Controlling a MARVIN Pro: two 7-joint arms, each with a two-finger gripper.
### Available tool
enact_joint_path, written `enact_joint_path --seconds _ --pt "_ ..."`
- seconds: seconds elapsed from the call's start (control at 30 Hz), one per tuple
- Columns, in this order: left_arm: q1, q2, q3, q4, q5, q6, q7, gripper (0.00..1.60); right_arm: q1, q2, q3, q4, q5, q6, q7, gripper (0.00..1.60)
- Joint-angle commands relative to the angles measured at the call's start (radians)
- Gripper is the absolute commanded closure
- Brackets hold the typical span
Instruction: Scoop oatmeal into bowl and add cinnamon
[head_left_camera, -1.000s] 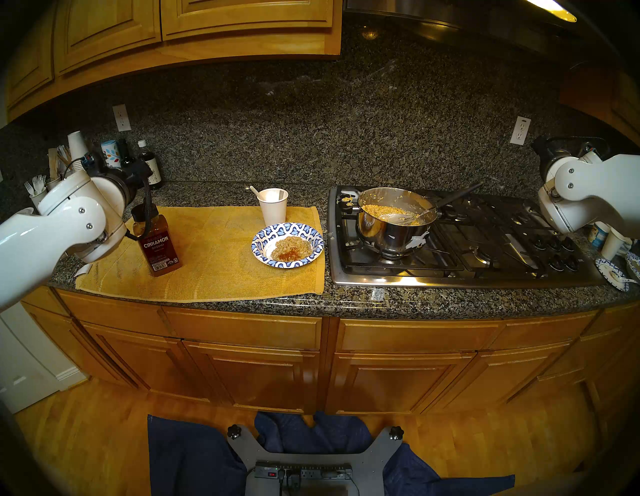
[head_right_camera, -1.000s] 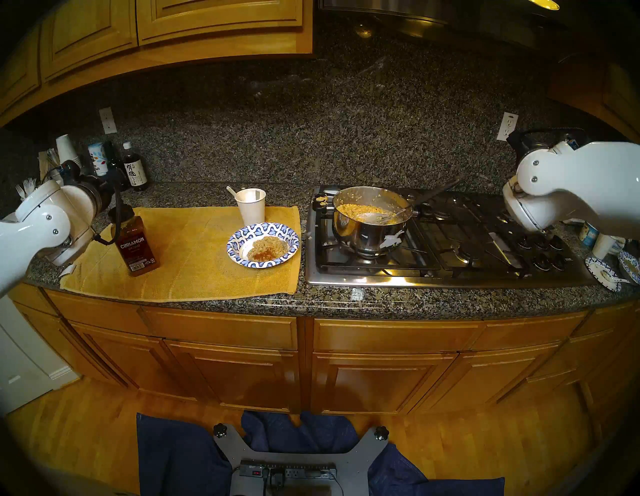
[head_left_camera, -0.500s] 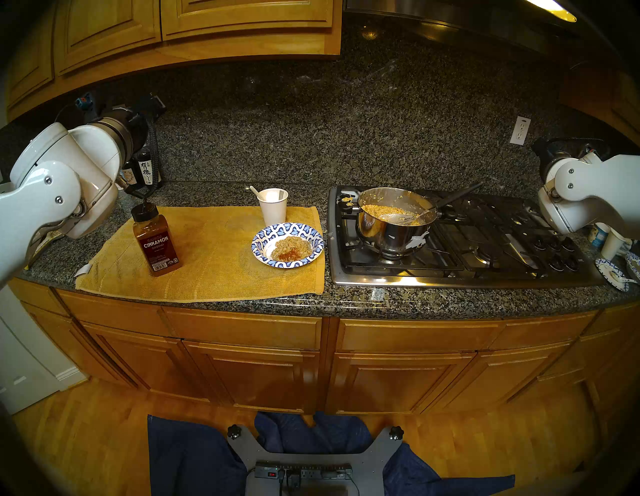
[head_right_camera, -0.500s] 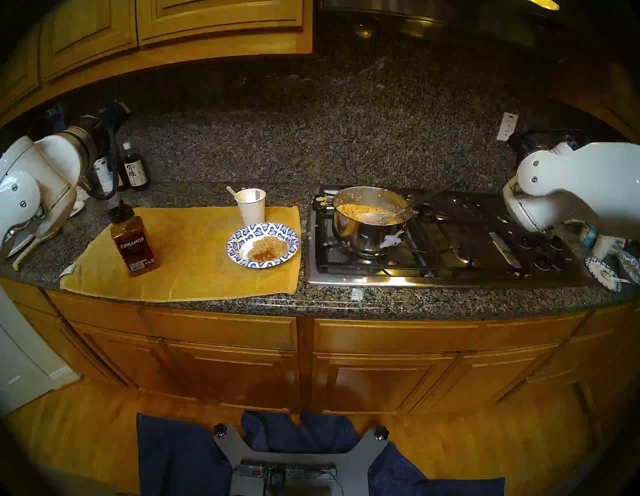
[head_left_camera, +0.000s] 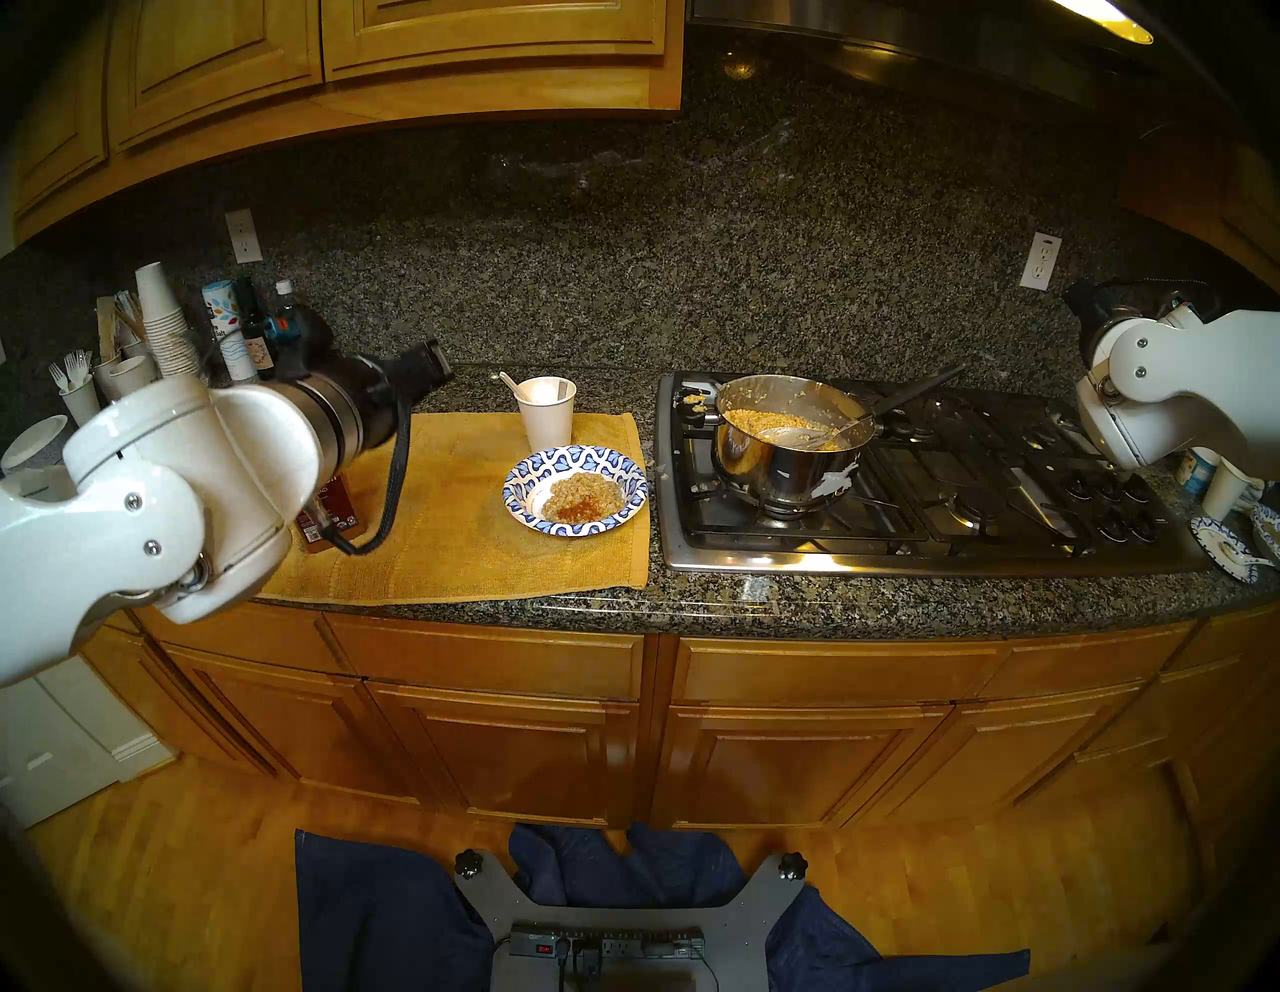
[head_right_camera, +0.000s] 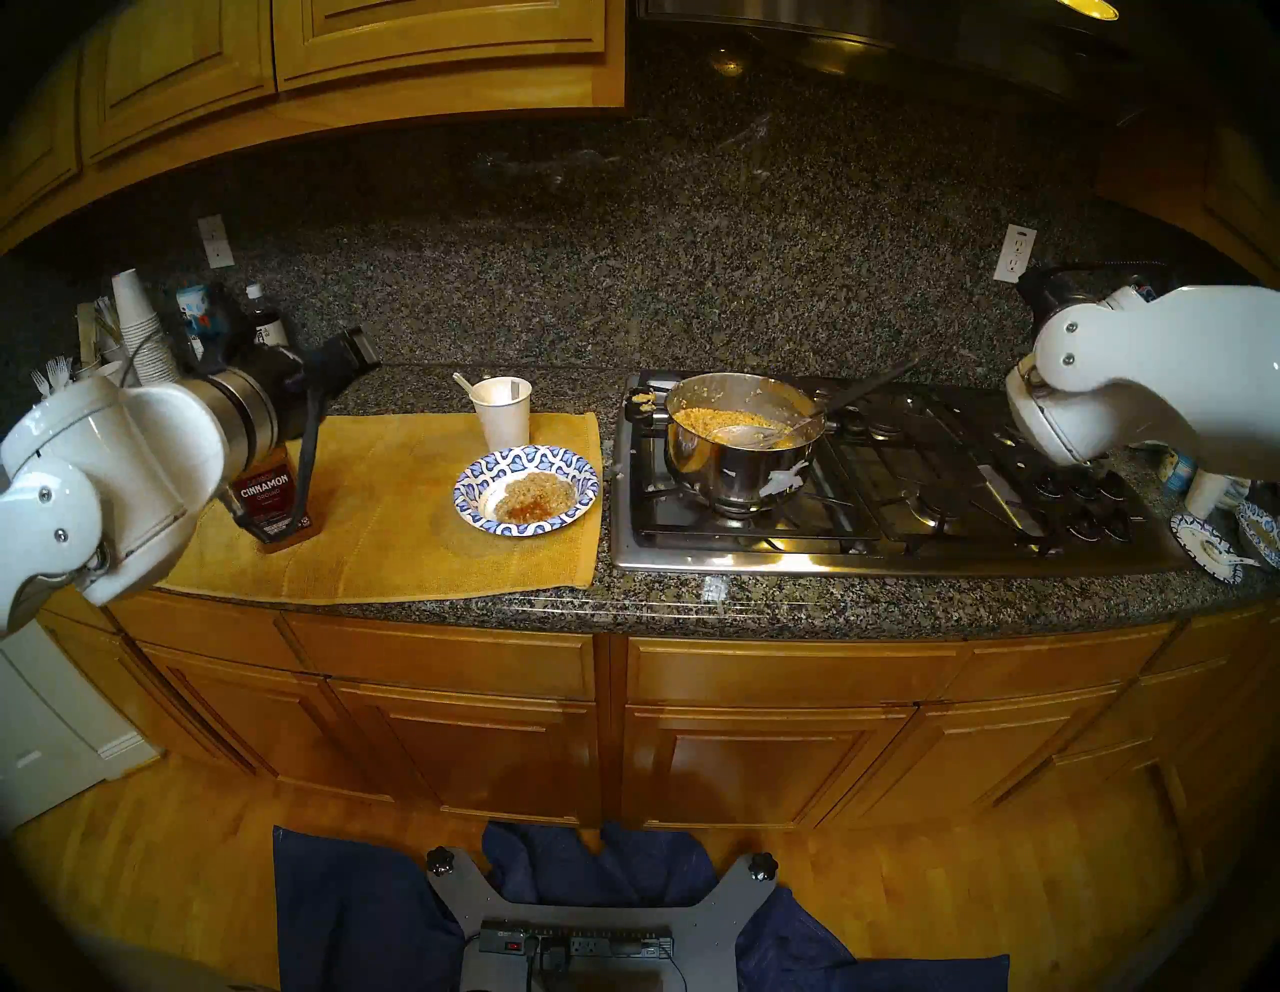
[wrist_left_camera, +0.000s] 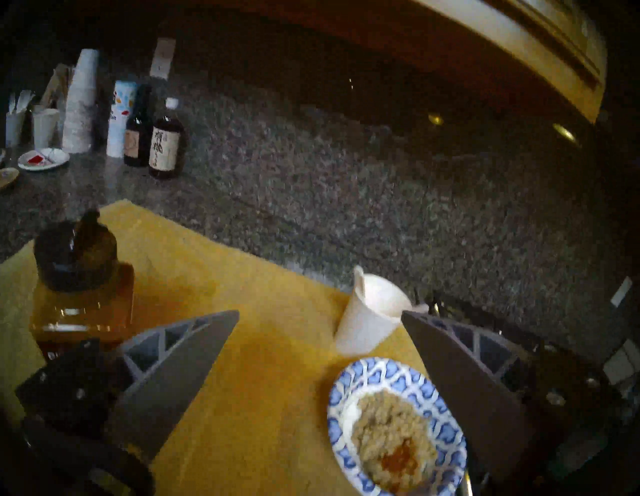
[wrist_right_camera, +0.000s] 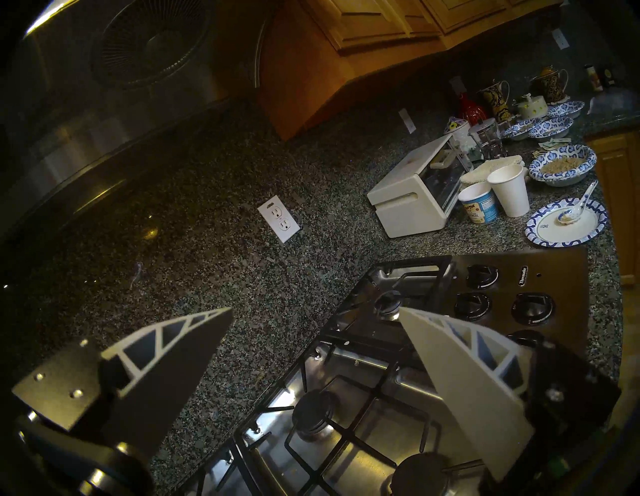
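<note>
The blue-and-white paper bowl (head_left_camera: 528, 478) sits on the yellow towel and holds a heap of oatmeal (head_left_camera: 585, 490) with a red-brown patch of cinnamon powder (head_left_camera: 575, 511) on it. More oatmeal (head_left_camera: 765, 419) lies in the steel pot (head_left_camera: 776, 471) on the stove, with a ladle (head_left_camera: 796, 435) resting in it. The cinnamon jar (head_right_camera: 273, 495) stands upright at the towel's left, half hidden by my left arm. My left gripper (wrist_left_camera: 320, 313) hovers open and empty above the towel between jar and bowl (wrist_left_camera: 349, 395). My right gripper (wrist_right_camera: 316, 308) hangs open and empty over the stove's far right.
A white paper cup (head_left_camera: 547, 415) with a spoon stands just behind the bowl. The towel (head_left_camera: 457, 540) reaches the counter's front edge. Bottles and stacked cups (head_left_camera: 163, 319) crowd the back left. Paper plates and cups (head_left_camera: 1226, 485) sit right of the cooktop (head_left_camera: 970, 512); a toaster oven (wrist_right_camera: 415, 197) is beyond.
My left arm, low beside the jar a second ago and then raised toward the back left, has swung down and rightward over the towel. The right arm, jar and bowl have not moved.
</note>
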Motion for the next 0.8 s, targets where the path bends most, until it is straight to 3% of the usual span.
enact_joint_path --seconds 0.0,0.37,0.77 --pt "0.032 -0.036 0.046 -0.004 0.05 0.069 -0.102 0.0 0.025 -0.011 0.018 0.012 -0.008 0.0 -0.008 0.0" --pt "0.028 -0.099 0.1 -0.004 0.208 0.176 -0.24 0.0 0.027 -0.015 0.02 0.013 -0.006 0.0 -0.013 0.0" --pt "0.038 -0.146 0.136 -0.004 0.444 0.19 -0.291 0.0 0.03 -0.02 0.021 0.014 -0.008 0.0 -0.022 0.0"
